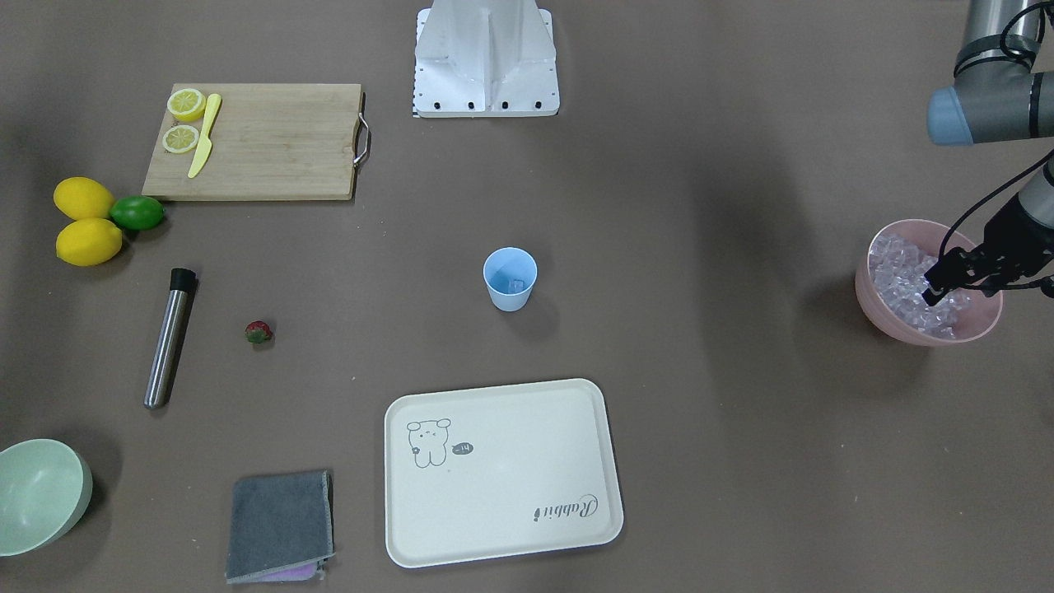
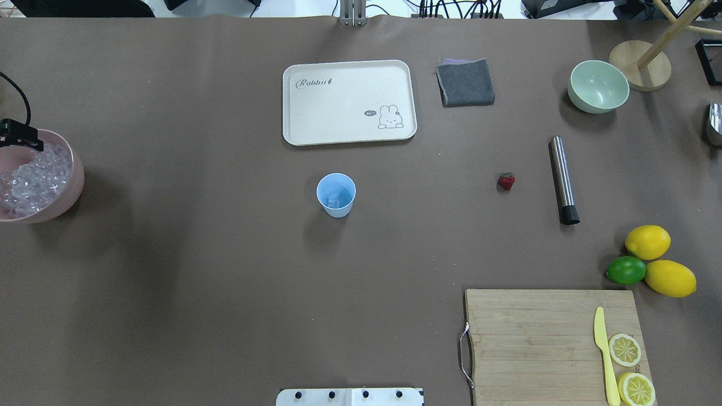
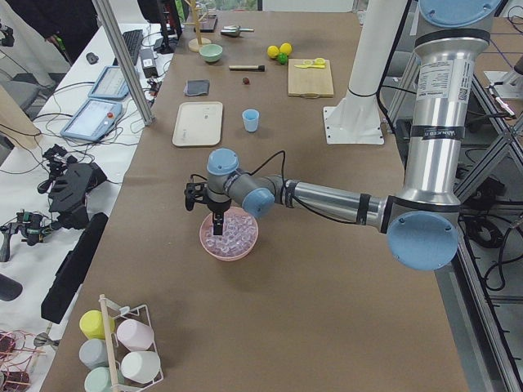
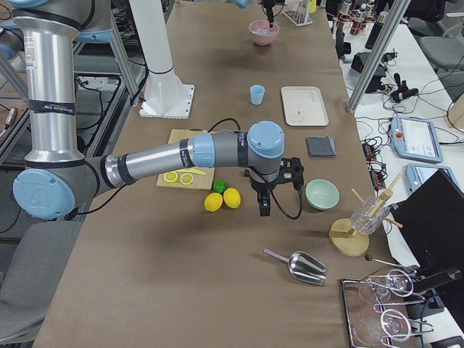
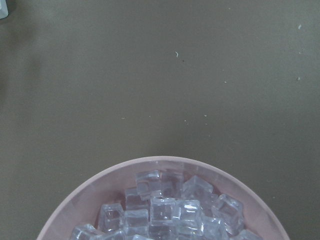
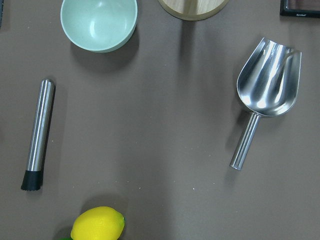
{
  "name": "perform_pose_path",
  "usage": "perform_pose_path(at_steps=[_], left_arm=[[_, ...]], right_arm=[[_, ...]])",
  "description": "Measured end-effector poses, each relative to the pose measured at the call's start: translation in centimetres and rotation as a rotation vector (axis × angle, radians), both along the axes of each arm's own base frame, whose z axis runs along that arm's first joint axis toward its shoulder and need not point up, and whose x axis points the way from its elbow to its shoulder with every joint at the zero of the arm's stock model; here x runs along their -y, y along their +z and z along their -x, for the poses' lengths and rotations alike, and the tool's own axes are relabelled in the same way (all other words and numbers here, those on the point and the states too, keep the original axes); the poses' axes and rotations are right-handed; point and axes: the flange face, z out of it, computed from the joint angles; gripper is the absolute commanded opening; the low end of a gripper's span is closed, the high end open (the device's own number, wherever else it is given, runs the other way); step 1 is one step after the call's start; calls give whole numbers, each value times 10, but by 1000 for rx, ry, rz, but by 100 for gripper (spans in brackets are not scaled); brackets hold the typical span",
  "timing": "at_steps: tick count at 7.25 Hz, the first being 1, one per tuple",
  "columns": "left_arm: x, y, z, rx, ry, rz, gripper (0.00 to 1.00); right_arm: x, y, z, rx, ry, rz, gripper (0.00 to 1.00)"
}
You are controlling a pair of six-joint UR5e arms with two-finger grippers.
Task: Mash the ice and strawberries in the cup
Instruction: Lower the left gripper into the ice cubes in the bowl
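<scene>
Many clear ice cubes (image 1: 899, 276) fill the pink bowl (image 1: 874, 311) directly under the left hand (image 1: 932, 294). Its dark fingertips point down at the heap, at or just above the top cubes. Cables and shadow blur them, but they are spread apart. One cube seems to lie in the bottom of the blue cup (image 1: 509, 288), which stands upright well apart from that hand, toward the middle of the desk (image 1: 725, 165). The strawberry (image 1: 258, 332) lies farther from that hand than the cup does, near a metal rod (image 1: 167, 346) with a black end.

The right hand (image 4: 263, 209) hangs over the desk between the lemons (image 4: 222, 199) and the green bowl (image 4: 322, 193). It shows only from the side, so its state cannot be told. Its camera looks down on the rod, the green bowl, a steel scoop (image 6: 267, 67) and one lemon.

A brown cover lies over the desk. Beyond its edge are tablets (image 3: 109, 82) and loose cables. From overhead, the frame edge cuts the left hand off.
</scene>
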Motion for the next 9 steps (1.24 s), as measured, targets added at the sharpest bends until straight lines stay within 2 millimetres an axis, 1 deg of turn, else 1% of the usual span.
perform_pose_path(at_steps=[2,5,9], left_arm=[[-1,8,0,-2,-1,-1,97],[-3,9,0,-3,-1,3,97],[-8,14,-14,1,26,10,97]], right_arm=[[2,-2,1,0,-2,-4,100],[2,-1,2,-1,-5,-4,100],[2,-2,2,-3,-5,-6,100]])
